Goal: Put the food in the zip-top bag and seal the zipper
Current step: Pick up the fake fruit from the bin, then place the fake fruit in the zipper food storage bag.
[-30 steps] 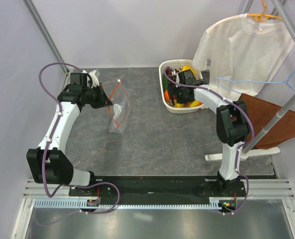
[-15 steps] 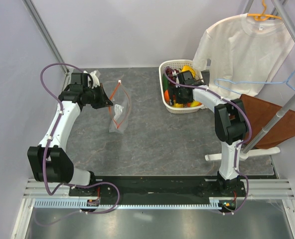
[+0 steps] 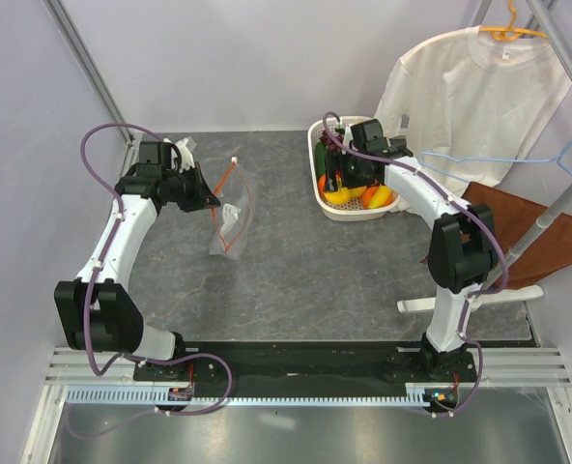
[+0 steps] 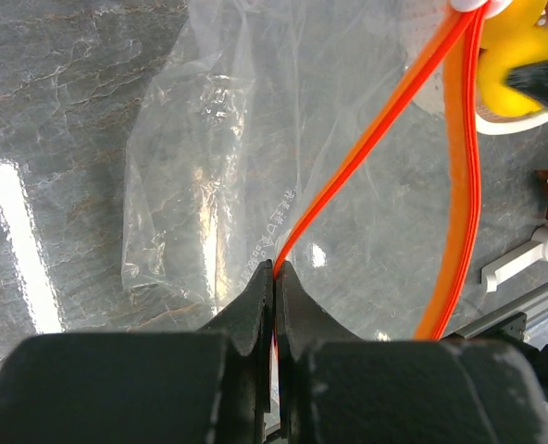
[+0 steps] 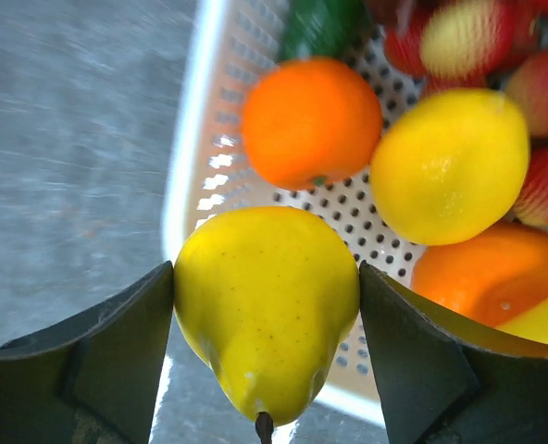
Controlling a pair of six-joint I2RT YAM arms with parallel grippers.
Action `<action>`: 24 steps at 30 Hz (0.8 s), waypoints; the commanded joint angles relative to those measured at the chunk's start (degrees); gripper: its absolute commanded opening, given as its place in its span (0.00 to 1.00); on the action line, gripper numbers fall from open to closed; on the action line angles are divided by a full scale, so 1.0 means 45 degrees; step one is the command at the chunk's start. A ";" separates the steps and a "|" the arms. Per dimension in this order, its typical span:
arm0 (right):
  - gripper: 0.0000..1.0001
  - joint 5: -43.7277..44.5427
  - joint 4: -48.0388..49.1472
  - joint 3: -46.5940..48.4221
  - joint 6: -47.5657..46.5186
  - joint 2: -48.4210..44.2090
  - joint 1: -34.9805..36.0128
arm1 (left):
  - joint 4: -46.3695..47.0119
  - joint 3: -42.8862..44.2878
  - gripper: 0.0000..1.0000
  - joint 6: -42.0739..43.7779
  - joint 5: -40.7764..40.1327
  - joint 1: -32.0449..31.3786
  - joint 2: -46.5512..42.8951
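The left wrist view alone shows the left jaws pinched fully closed on the thin orange-red zipper (image 4: 466,148), which runs away from them; the clear, crinkly zip-top bag (image 4: 209,166) spreads beyond over the marbled bench (image 4: 52,111). The right jaws, part-open, clamp a smooth yellow pear (image 5: 267,314), stem toward the wrist, above the perforated white basket (image 5: 195,139).

The grey marbled tabletop (image 3: 315,261) carries a white slotted basket (image 3: 349,215) at upper right and a white stand foot (image 3: 416,305) at lower right. The zip-top bag (image 3: 226,242) appears to touch it left of centre.
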 commanded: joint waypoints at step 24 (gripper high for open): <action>0.63 -0.5703 0.4533 0.3210 0.2064 -0.0785 0.4219 | -0.0206 0.1602 0.02 -0.0613 0.1196 -0.0518 0.1642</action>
